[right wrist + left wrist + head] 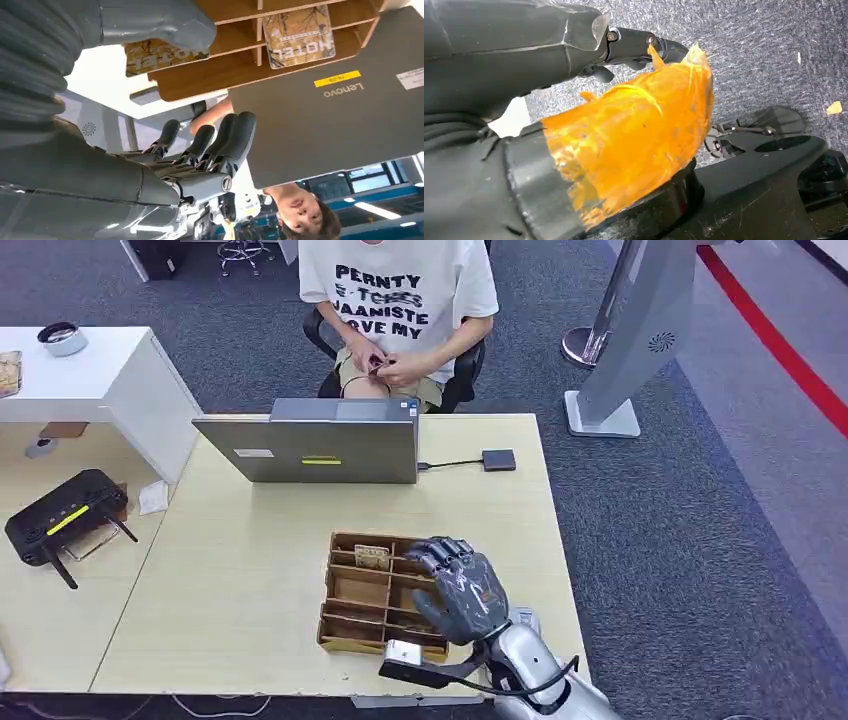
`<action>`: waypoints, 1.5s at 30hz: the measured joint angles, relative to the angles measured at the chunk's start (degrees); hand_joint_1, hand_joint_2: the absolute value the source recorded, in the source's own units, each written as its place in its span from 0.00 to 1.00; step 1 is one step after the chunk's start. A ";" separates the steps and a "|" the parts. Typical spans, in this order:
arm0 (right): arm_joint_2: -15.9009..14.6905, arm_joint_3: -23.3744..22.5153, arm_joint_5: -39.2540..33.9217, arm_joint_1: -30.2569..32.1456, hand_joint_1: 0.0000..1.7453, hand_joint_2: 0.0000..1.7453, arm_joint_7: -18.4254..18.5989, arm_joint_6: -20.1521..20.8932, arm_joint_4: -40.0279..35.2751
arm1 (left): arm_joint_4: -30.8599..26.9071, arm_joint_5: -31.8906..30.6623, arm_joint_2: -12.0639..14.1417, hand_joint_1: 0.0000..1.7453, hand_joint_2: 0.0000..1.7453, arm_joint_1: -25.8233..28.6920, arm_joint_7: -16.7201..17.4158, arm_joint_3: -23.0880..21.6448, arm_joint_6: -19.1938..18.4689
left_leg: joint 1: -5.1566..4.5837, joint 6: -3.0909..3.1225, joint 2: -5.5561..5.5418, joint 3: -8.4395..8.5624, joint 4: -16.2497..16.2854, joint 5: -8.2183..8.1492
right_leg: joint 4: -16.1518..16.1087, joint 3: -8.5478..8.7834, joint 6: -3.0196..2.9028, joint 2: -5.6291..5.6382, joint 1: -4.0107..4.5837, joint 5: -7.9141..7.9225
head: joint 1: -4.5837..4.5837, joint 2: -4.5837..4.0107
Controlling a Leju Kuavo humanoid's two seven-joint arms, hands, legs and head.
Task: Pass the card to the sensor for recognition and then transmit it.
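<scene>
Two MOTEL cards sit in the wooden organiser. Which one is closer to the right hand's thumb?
In the right wrist view, the card partly hidden behind the thumb of the right hand. The other card stands uncovered in the wooden organiser, nearer the laptop.

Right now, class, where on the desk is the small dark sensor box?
In the head view the sensor box lies near the desk's far edge, right of the laptop, joined to it by a short cable.

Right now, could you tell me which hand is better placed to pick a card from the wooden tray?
The right hand: it hovers over the tray, next to a card. The left hand hangs over the carpet.
</scene>
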 joint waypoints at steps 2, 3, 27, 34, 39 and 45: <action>0.00 -0.09 0.00 0.00 0.40 1.00 0.13 0.00 0.15 | 0.00 0.00 0.00 0.00 0.00 0.00 0.00 0.00 0.00 | 0.00 0.00 0.00 0.00 0.00 0.00 | 0.00 0.00 0.00 0.00 0.00 0.00 | 0.00 0.00; 0.00 -0.11 0.00 0.00 0.40 1.00 0.13 0.00 0.17 | 0.00 0.00 0.00 0.00 0.00 0.00 0.00 0.00 0.00 | 0.00 0.00 0.00 0.00 0.00 0.00 | 0.00 0.00 0.00 0.00 0.00 0.00 | 0.00 0.00; -0.02 -2.60 1.03 0.56 0.42 1.00 0.26 0.28 2.01 | 0.00 -0.63 0.04 0.00 0.00 0.01 -0.22 0.02 0.02 | 0.00 0.00 0.00 0.01 0.00 0.00 | 0.00 0.00 0.00 0.01 0.00 0.00 | -0.02 0.00; -0.41 -3.04 1.11 1.24 0.53 1.00 0.29 0.96 2.73 | 0.00 -0.70 0.07 0.00 0.00 0.02 -0.24 0.07 0.07 | 0.00 0.00 0.01 0.01 0.00 0.00 | 0.00 0.00 0.00 0.01 0.00 0.00 | -0.02 0.00; -0.68 -3.43 1.29 1.93 0.86 1.00 0.26 1.16 3.08 | 0.00 -0.77 0.09 0.00 0.00 0.02 -0.26 0.15 0.07 | 0.00 0.00 0.00 0.01 0.00 0.00 | 0.00 0.00 0.00 0.00 0.00 0.00 | -0.02 0.00; -1.09 -4.41 1.44 2.13 1.00 1.00 0.29 1.81 3.13 | 0.00 -0.77 0.11 0.00 0.00 0.03 -0.37 0.59 0.11 | 0.00 0.00 0.01 0.04 0.00 0.00 | 0.00 0.01 0.00 0.01 0.00 0.00 | 0.00 0.00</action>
